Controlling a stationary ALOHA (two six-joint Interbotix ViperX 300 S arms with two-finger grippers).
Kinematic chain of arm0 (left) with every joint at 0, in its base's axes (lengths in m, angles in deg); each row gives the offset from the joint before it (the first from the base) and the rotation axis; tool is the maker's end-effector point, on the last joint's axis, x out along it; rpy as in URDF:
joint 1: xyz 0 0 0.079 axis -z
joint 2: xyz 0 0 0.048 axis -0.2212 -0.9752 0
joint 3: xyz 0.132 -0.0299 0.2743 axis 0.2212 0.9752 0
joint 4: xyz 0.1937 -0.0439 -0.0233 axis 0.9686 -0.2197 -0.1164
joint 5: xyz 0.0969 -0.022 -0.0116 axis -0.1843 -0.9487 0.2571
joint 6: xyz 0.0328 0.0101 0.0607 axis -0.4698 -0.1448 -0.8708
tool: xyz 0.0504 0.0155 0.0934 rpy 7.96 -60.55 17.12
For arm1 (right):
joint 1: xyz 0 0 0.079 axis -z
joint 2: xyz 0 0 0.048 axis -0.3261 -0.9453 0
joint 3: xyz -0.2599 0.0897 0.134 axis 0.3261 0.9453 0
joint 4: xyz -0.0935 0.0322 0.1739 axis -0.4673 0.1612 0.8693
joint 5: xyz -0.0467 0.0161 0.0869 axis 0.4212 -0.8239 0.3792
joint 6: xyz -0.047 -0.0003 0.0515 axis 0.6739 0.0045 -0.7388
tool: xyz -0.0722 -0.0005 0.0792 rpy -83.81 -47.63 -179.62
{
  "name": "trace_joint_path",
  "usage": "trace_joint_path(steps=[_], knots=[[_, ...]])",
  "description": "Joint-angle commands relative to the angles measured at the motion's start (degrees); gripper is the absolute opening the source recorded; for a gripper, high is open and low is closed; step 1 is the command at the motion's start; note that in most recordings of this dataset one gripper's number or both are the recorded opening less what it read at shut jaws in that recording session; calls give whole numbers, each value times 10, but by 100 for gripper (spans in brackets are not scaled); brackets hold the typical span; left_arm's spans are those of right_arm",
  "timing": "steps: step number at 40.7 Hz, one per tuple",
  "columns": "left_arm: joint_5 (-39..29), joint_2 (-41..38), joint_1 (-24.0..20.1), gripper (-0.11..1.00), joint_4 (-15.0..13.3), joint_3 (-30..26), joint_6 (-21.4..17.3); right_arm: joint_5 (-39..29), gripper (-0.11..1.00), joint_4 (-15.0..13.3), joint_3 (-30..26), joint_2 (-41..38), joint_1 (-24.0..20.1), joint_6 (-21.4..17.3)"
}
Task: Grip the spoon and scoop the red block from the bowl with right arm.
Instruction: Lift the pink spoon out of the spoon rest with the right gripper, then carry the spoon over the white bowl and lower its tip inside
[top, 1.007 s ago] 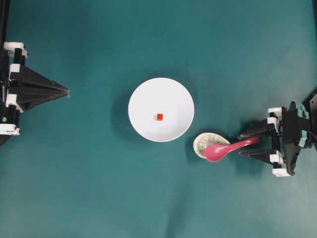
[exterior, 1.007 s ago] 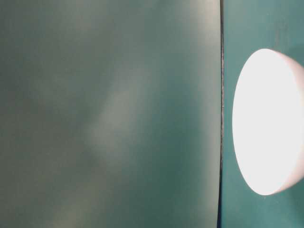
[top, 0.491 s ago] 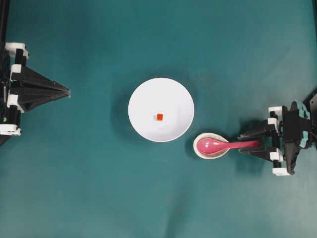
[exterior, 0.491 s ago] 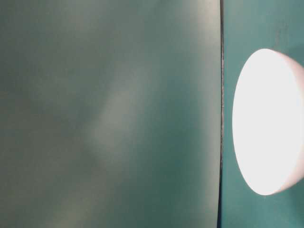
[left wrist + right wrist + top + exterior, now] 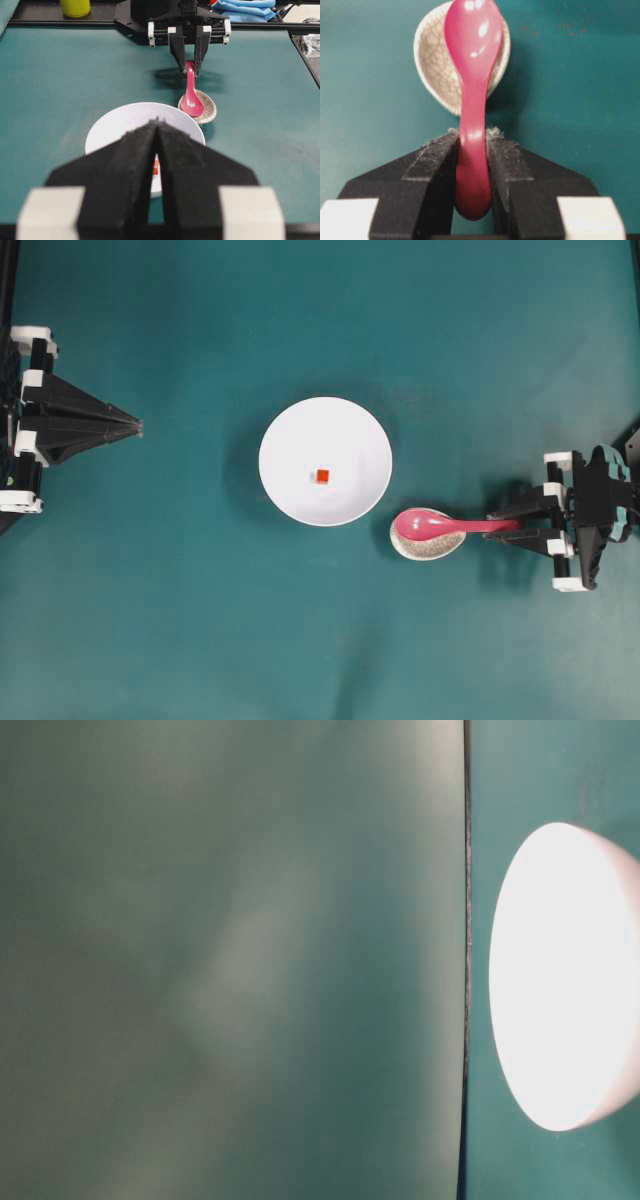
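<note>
I count one bowl [image 5: 325, 461], one red block [image 5: 322, 476], one spoon [image 5: 440, 525], one small speckled dish [image 5: 425, 545] and two arms on the green tabletop [image 5: 200, 620].

The bowl is my landmark, near the middle of the tabletop. The red block lies inside it, close to the centre and clear of the rim all round. The dish sits just beside the bowl on the right arm's side, close to the rim; I cannot tell whether they touch. The spoon's scoop lies over the dish, and its handle points straight away from the bowl.

The right arm's fingers [image 5: 435, 150] are pinched shut on the far end of that handle, which pokes out a little behind them in the right wrist view.

The left arm [image 5: 75, 423] sits well apart from the bowl on the opposite side, fingers [image 5: 130, 155] closed together on nothing.

Bare tabletop surrounds the bowl on every side except where the dish crowds it.
</note>
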Motion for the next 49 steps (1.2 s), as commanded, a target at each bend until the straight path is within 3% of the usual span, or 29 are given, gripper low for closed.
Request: trace_joint_path(steps=[1, 9, 19, 27, 30, 36, 43, 49], knots=[[4, -4, -2, 0, 1, -11, -1, 6, 27, -2, -7, 4, -1, 1], [4, -4, -2, 0, 1, -11, -1, 4, 27, -1, -12, 16, -1, 1], [5, -4, -2, 0, 1, -12, 0, -40, 27, 1, -33, 130, 25, 32], [6, -4, -2, 0, 1, -12, 1, -246, 25, 0, -99, 243, 110, 115], [6, -4, -2, 0, 0, -12, 2, -374, 24, 0, -146, 281, 165, 157], [5, -4, -2, 0, 1, -12, 2, -599, 23, -1, -241, 309, 269, 207], [4, -4, -2, 0, 1, -11, 2, -794, 23, -8, -345, 288, 379, 216], [2, -4, -2, 0, 1, -11, 2, -892, 23, -37, -411, 245, 430, 215]])
